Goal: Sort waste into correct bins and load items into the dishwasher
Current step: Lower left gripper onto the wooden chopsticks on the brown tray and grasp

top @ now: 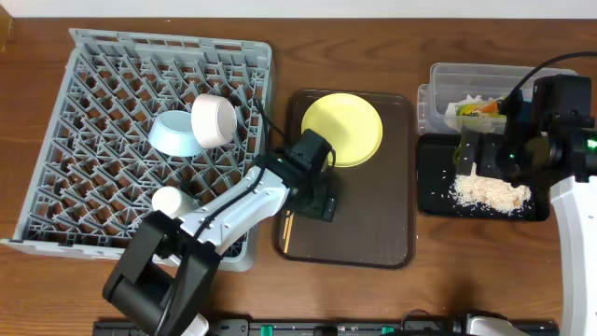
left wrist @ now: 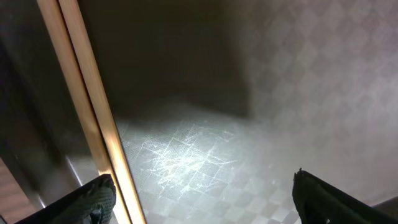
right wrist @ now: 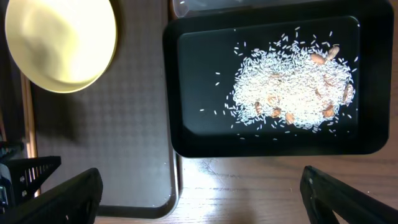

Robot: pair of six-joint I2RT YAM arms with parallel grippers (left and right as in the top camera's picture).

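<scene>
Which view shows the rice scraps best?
Right wrist: the whole rice heap lies unobstructed in the black tray, brown bits visible. Overhead shows it small, partly hidden by the right gripper. Left wrist shows none of it.

Rack [top: 103,168] left, serving tray [top: 373,219] with plate [top: 341,129] middle, tub [top: 466,77] behind tray [top: 434,191] of scraps [top: 490,191] right

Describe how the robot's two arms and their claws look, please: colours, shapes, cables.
Both arms have white rounded links joined by black joint blocks. The left arm ends in a black boxy left claw. The right arm carries a small green light, a thin black cable and a black right claw. Claw fingertips are dark and wedge-shaped.
</scene>
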